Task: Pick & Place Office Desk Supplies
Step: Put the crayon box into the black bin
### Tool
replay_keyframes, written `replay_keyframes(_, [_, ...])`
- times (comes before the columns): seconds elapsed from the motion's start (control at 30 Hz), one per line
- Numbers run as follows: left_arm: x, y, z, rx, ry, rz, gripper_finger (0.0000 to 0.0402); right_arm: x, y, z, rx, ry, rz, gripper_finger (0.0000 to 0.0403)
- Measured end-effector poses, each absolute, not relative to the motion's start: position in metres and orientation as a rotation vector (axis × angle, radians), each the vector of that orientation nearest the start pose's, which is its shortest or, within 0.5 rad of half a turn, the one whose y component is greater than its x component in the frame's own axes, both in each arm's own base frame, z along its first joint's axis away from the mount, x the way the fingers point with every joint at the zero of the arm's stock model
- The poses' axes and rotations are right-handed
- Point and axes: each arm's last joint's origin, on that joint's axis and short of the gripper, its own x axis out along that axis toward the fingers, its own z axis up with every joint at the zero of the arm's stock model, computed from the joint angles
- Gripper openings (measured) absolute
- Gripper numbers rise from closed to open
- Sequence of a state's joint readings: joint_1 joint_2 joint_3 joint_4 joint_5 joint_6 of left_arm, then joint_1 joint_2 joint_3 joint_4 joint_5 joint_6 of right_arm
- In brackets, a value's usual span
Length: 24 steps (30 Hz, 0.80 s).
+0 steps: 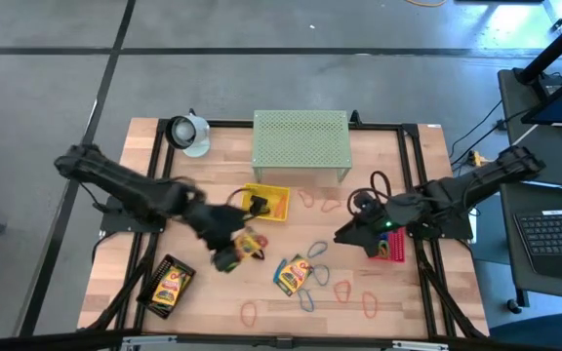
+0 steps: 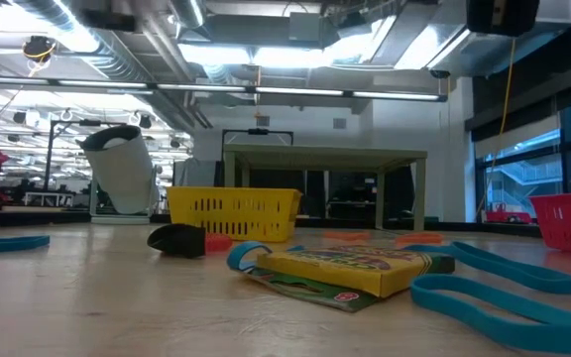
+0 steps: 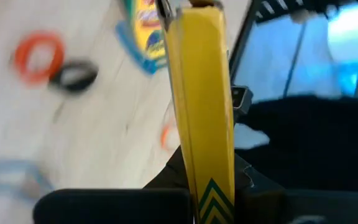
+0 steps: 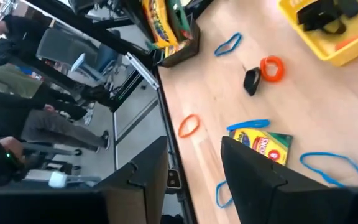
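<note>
My left gripper [image 1: 228, 250] hangs over the table's middle, shut on a yellow crayon box [image 1: 250, 244]. The left wrist view shows that box edge-on [image 3: 201, 106]. My right gripper [image 1: 341, 235] hovers right of centre, open, with nothing between its fingers [image 4: 194, 180]. A second crayon box [image 1: 293, 275] lies flat on the wood among blue loops [image 1: 317, 251]. A third one [image 1: 169, 286] lies in a black tray at the near left. A black clip [image 1: 259, 205] sits in the yellow tray [image 1: 277, 195]. Another black clip [image 4: 252, 81] lies on the wood beside an orange loop [image 4: 272, 67]. My left gripper pinches the crayon box between its two fingers, one on each broad face, with the narrow yellow side [image 3: 205, 162] toward the wrist camera. The box sticks out beyond the fingers and is lifted clear of the table.
A pale green mesh shelf [image 1: 301, 144] stands at the far middle, a white and black holder [image 1: 188, 133] at the far left. A pink tray [image 1: 392, 250] sits under my right arm. Red and orange loops [image 1: 250, 312] are scattered near the front edge. People stand beyond the table [image 4: 48, 124].
</note>
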<state>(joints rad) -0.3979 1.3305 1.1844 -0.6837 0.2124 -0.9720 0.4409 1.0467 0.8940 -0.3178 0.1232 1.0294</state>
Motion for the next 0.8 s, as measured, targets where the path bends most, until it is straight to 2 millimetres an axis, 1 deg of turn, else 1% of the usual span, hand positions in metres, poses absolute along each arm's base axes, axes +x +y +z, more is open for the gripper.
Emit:
replay_keyframes(0.13, [0.206,-0.132,0.297,-0.979,1.025,0.064,0.0017,0.198,0.093,0.315,0.857,0.533,0.044,0.0150])
replay_keyframes(0.2, [0.188,-0.142,0.288,-1.043,1.006,0.142,0.0017,0.196,0.094,0.317,0.848,0.528,0.048,0.0150])
replay_keyframes(0.27, [0.171,-0.152,0.280,-1.085,1.015,0.184,0.0017,0.195,0.094,0.317,0.847,0.530,0.051,0.0150])
replay_keyframes(0.37, [0.151,-0.166,0.268,-1.133,1.094,0.238,0.0017,0.194,0.095,0.317,0.846,0.529,0.055,0.0150])
replay_keyframes(0.47, [0.132,-0.175,0.254,-1.186,1.185,0.366,0.0017,0.194,0.095,0.317,0.845,0.532,0.054,0.0150])
replay_keyframes(0.57, [0.120,-0.179,0.248,-1.177,1.259,0.449,0.0017,0.194,0.095,0.317,0.843,0.532,0.054,0.0150])
replay_keyframes(0.7, [0.119,-0.182,0.240,-1.136,1.367,0.495,0.0017,0.194,0.095,0.317,0.841,0.532,0.055,0.0150])
replay_keyframes(0.8, [0.119,-0.185,0.234,-1.104,1.406,0.527,0.0017,0.193,0.095,0.317,0.840,0.534,0.058,0.0150])
